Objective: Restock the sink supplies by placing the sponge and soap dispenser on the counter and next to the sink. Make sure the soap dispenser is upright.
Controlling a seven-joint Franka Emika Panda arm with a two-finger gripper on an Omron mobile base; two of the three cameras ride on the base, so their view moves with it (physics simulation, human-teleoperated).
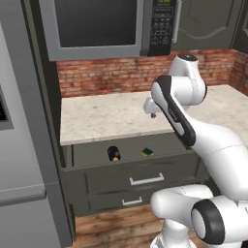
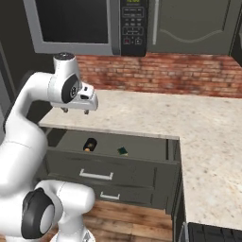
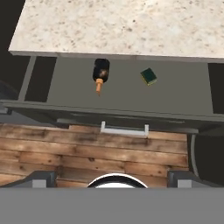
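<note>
Hand view: one open drawer [image 3: 70, 94] under the counter [image 3: 131, 26] holds one soap dispenser [image 3: 100, 72] lying on its side, pump toward the drawer front, and one sponge [image 3: 148, 76] near it. Gripper [image 2: 74, 111] hangs above the drawer, jaws wide, holding nothing.

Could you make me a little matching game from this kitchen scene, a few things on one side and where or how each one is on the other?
Things:
1. soap dispenser
2. sponge
3. gripper
4. microwave

States:
A. open, hovering above the counter edge
B. lying on its side in the open drawer
C. mounted above the brick wall
D. lying flat in the drawer, apart from the bottle

Pairs: 1-B, 2-D, 3-A, 4-C
</note>
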